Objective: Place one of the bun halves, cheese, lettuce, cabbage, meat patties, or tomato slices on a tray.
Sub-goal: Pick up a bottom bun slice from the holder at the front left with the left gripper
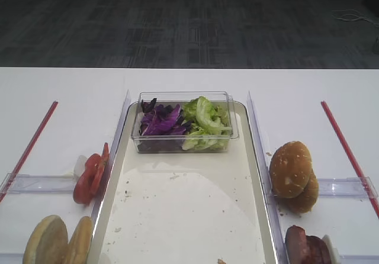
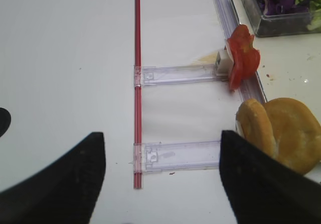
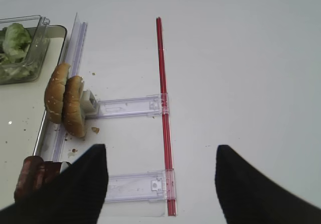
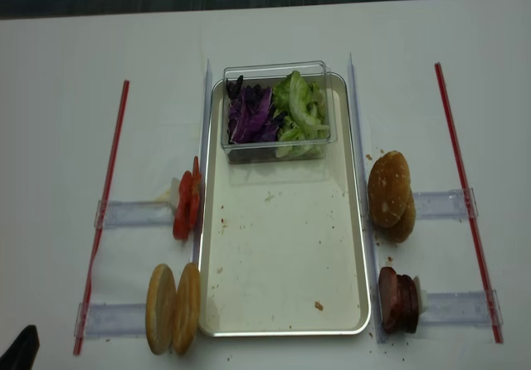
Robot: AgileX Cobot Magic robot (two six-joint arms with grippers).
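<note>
Left pincer (image 2: 163, 179): both dark fingers stand wide apart at the bottom of the left wrist view, nothing between them — it holds nothing and hangs over bare tabletop (image 2: 65, 58).
Right pincer (image 3: 160, 184): fingers likewise spread wide and empty, over the clear rails (image 3: 130, 106) beside the red strip (image 3: 163, 98).
Tray (image 4: 286, 254): bare in its near part save crumbs; it lies to the right of the left pincer and to the left of the right one.
Bun halves (image 2: 281, 131): two on edge, just ahead and to the right of the left pincer's right finger — the nearest task item, I judge.
Tomato slices (image 2: 242, 58): further ahead on the same side, leaning on the tray-side rail.
Meat patties (image 3: 35, 179): close to the right pincer's left finger, partly hidden by it.
Lettuce (image 4: 299, 113) and cabbage (image 4: 251, 114): in the clear tub (image 4: 278, 150) at the tray's far end.
Cheese: I cannot see any.
Doing it well: shift the left pincer right, straddle one bun half across its thin edge, close gently so it doesn't crush, lift clear of its neighbour.
Risk: the second half may tip over.
</note>
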